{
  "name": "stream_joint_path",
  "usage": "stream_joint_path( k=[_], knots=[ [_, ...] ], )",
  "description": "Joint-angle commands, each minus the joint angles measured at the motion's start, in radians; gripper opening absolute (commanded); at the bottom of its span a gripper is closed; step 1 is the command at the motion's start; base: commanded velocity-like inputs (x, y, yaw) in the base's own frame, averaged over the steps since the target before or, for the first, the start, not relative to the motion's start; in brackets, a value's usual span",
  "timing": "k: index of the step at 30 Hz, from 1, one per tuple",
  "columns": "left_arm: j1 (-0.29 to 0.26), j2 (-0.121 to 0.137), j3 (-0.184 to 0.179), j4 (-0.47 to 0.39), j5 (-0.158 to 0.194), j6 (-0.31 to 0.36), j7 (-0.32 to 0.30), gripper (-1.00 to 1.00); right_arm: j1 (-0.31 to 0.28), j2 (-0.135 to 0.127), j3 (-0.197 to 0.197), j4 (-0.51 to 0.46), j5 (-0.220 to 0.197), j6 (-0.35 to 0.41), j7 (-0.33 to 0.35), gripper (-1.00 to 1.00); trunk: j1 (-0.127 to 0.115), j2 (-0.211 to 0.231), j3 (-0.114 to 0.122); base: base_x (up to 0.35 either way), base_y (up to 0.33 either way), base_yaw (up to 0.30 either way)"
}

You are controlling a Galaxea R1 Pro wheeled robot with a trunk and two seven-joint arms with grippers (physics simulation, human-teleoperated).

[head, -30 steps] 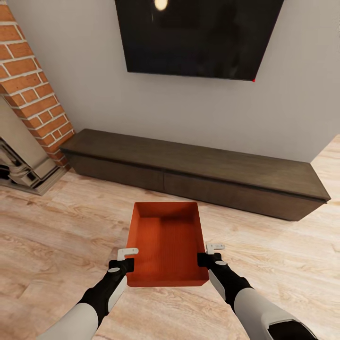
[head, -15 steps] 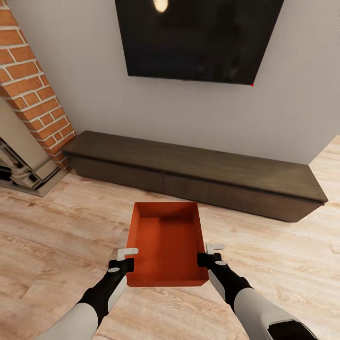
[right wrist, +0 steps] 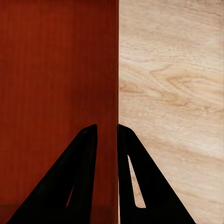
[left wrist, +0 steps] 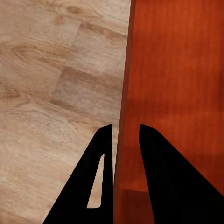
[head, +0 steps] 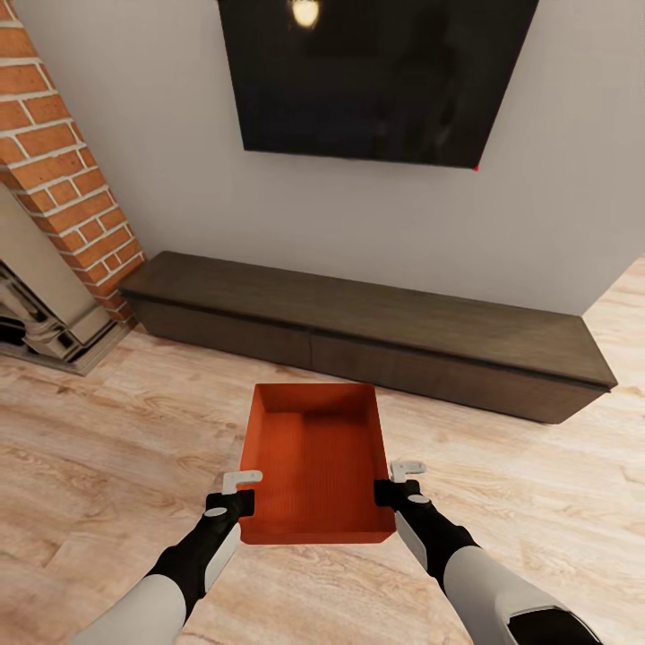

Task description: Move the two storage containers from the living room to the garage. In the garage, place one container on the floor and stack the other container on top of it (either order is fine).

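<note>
Living room, wood-plank floor (head: 107,466) before low bench (head: 376,336). Left gripper (head: 240,488) and right gripper (head: 399,477) each pinch opposite walls of storage container (head: 313,457).

We are seeing one container (head: 315,461), orange-red and open-topped. We are counting two grippers, the left gripper (head: 240,491) and the right gripper (head: 399,481), one at each of its long sides, on two arms. We are looking at one bench (head: 376,336), long, dark and low, one TV (head: 376,76) on the wall, and one brick fireplace (head: 63,188). We are making out two drawer fronts along the bench.
</note>
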Motion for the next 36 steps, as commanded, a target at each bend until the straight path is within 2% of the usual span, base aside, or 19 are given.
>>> stream_joint_path(
  k=[1, 36],
  knots=[
    [0.000, 0.008, -0.011, 0.007, 0.015, 0.006, 0.014, -1.00, -0.001, -0.001, 0.004, -0.006, 0.007, 0.006, -0.006, -1.00, -0.004, 0.007, 0.003, 0.000, 0.000, 0.000],
    [0.000, 0.008, -0.011, 0.005, 0.015, 0.006, 0.015, -1.00, -0.001, 0.000, 0.006, -0.006, 0.008, 0.004, -0.009, -1.00, -0.138, 0.252, 0.112, 0.000, 0.000, 0.000]
  ],
)
